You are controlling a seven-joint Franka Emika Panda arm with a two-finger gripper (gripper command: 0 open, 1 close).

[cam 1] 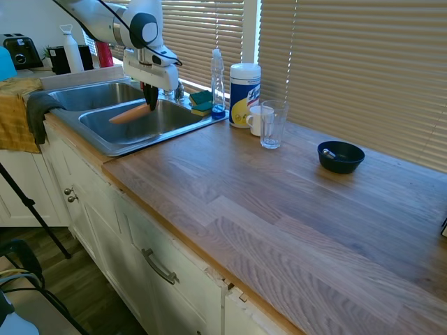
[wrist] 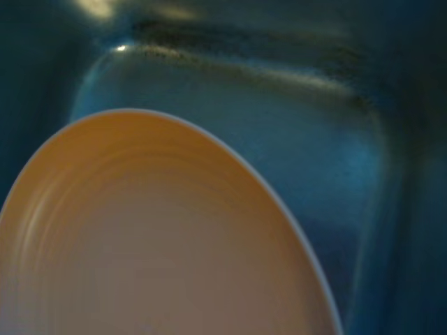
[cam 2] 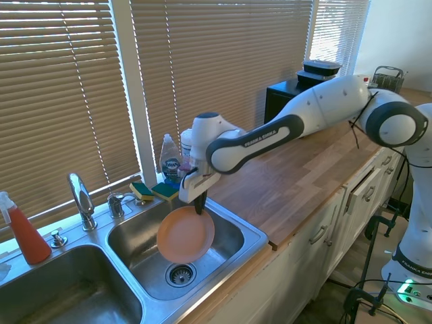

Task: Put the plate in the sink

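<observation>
First exterior: gripper [cam 1: 149,106] clamps the plate [cam 1: 130,114] by its rim, hanging tilted in the sink [cam 1: 105,143]; second exterior: plate [cam 2: 185,234] hangs on edge above the drain [cam 2: 180,274]; wrist: plate [wrist: 154,237] fills the lower left of the frame over the basin.

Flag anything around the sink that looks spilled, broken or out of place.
Nothing spilled or damaged shows. The only unusual thing is the plate: it hangs tilted above the drain in one basin of the sink, pinched at its rim by the pincer, not resting on the bottom.
</observation>
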